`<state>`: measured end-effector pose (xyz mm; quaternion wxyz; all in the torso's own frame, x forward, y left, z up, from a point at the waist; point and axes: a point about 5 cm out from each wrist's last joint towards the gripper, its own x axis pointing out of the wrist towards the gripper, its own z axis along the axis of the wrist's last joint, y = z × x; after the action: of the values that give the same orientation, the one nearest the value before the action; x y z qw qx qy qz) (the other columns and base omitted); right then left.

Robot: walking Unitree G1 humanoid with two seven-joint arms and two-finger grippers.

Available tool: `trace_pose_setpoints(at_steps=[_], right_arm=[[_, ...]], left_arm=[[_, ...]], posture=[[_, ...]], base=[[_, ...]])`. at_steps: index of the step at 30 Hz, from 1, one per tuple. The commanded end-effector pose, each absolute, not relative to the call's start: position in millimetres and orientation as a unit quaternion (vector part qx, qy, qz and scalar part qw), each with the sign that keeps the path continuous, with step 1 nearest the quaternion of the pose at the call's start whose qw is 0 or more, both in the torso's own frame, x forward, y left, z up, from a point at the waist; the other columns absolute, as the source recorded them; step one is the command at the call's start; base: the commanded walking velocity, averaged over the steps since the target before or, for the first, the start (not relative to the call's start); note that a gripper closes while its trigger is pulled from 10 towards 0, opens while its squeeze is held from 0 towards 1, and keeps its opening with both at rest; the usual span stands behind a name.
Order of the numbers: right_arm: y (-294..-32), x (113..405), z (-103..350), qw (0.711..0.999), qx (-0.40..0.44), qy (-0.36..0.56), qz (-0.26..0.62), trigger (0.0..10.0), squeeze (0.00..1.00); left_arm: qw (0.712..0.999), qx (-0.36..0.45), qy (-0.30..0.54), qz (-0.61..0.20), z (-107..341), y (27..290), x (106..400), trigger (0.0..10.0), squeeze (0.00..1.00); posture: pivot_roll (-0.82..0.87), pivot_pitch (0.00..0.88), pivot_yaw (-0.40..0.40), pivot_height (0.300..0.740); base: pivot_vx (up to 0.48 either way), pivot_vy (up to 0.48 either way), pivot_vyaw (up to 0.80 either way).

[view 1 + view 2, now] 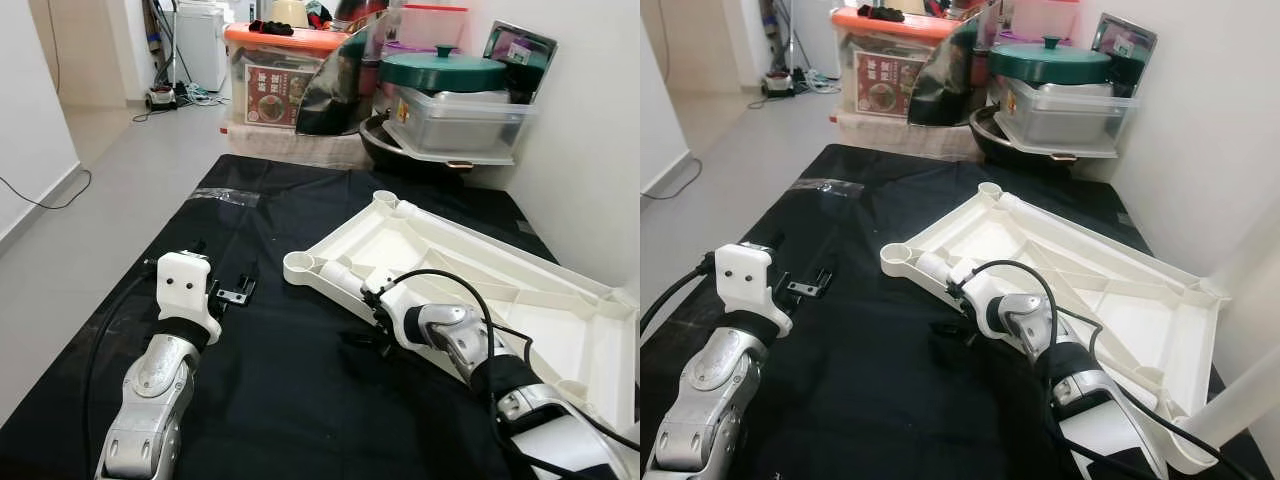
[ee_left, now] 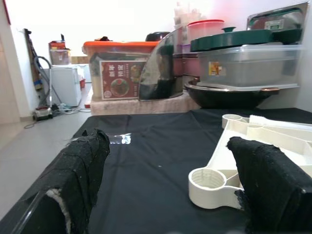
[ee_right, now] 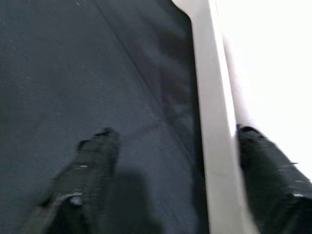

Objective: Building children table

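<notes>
Ribbed white plastic tabletop (image 1: 470, 270), black cloth (image 1: 270, 370)

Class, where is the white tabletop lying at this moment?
The white tabletop lies upside down on the black mat, on the robot's right near the wall, with the right gripper straddling its near edge.

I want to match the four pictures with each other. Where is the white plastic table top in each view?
Left eye view: white table top, right of centre on the black mat.
Right eye view: centre to lower right.
Left wrist view: right side, corner socket forward.
Right wrist view: pale edge between the open fingers.
Shared landmark: green lid.
</notes>
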<state>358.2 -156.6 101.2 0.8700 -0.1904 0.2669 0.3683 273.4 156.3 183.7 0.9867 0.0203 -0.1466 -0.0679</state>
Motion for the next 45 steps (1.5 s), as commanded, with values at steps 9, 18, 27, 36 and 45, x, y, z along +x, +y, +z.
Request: trace_pose_setpoints(at_steps=[9, 18, 27, 36, 45], right_arm=[[-185, 325, 70, 0.785, -0.236, 0.332, 0.466, 0.0, 0.0], [-181, 292, 81, 0.629, -0.354, 0.249, 0.646, 0.0, 0.0], [-193, 280, 91, 0.529, -0.46, 0.194, 0.686, 0.0, 0.0], [-239, 267, 104, 0.313, -0.627, 0.151, 0.697, 0.0, 0.0], [-243, 244, 93, 0.259, -0.609, 0.12, 0.74, 0.0, 0.0]], left_arm=[[0.988, 0.022, -0.139, -0.069, 178, 156, 272, 10.0, 0.0], [0.988, 0.024, -0.138, -0.066, 178, 158, 273, 10.0, 0.0], [0.988, 0.026, -0.138, -0.065, 178, 160, 273, 10.0, 0.0], [0.987, 0.029, -0.14, -0.068, 177, 160, 274, 10.0, 0.0], [0.987, 0.027, -0.138, -0.072, 175, 156, 274, 10.0, 0.0]], posture=[[0.1, 0.0, -0.14, 0.74], [0.1, 0.0, -0.14, 0.74], [0.09, 0.0, -0.139, 0.74], [0.08, 0.0, -0.145, 0.74], [0.06, 0.0, -0.141, 0.74]], base=[[0.0, 0.0, 0.0], [0.0, 0.0, 0.0], [0.0, 0.0, 0.0], [0.0, 0.0, 0.0], [0.0, 0.0, 0.0]])
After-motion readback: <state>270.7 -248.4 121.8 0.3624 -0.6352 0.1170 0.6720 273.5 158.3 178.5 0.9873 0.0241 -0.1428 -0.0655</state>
